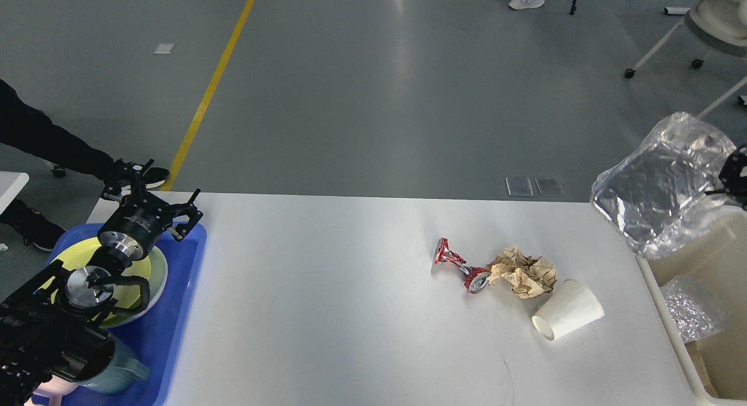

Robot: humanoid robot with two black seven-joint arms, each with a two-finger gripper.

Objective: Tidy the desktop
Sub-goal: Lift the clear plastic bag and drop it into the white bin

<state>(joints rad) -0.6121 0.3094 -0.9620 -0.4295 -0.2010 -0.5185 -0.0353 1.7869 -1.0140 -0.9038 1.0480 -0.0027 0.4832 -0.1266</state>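
Dishes sit in the blue tray [187, 312] lower left under the empty, spread left gripper [153, 200], the right gripper [736, 174] (grip unclear) meets a clear plastic bag [659, 190] over the cream bin [709, 266], while crushed can [461, 265], crumpled paper [524, 272] and paper cup [569, 317] remain on the desktop [327, 312].

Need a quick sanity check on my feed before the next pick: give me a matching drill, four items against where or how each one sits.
1. crushed red metal can
2. white paper cup
3. yellow-green round plate
4. clear crinkled plastic bag

a. in the blue plastic tray
b. on its side
c. held up over the cream bin
d. touching the crumpled brown paper

Pairs: 1-d, 2-b, 3-a, 4-c
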